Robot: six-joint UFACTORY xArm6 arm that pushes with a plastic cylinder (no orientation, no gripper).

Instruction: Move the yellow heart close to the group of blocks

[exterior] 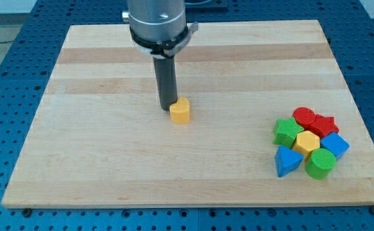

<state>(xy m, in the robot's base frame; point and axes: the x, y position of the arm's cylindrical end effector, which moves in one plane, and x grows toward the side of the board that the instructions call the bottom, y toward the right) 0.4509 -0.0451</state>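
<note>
Touching my tip [168, 108], yellow heart [181, 111]; orientation unclear.

Wooden board [110, 160]: pale, built of glued strips running from the view's left edge to its right edge, with darker bands near the top edge. It lies flat on a blue perforated table [0, 115], which shows beyond all four edges and corners.

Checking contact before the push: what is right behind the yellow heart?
My tip stands at the yellow heart block's upper-left edge; actual contact is hidden. Otherwise bare wooden board.
</note>
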